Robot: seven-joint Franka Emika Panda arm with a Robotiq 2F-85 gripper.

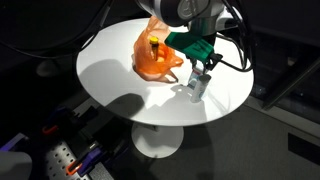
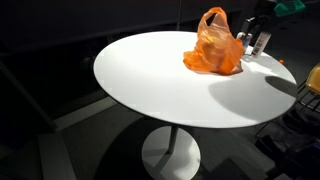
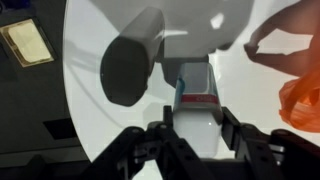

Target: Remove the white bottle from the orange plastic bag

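Observation:
The white bottle [image 3: 196, 110], with a red band and a pale cap, stands on the round white table between my gripper's fingers [image 3: 196, 122]. In both exterior views the bottle [image 1: 197, 87] [image 2: 262, 42] is outside the orange plastic bag [image 1: 156, 55] [image 2: 213, 47], beside it near the table's edge. My gripper [image 1: 201, 68] comes down from above, and its fingers are closed against the bottle's sides. The bag sits crumpled and open-topped on the table; its orange edge shows at the right of the wrist view [image 3: 303, 100].
The round white table [image 1: 120, 80] [image 2: 150, 85] stands on a single pedestal over a dark floor. A dark shadow lies on the tabletop in the wrist view [image 3: 128, 65]. Dark equipment stands to one side of the table's base.

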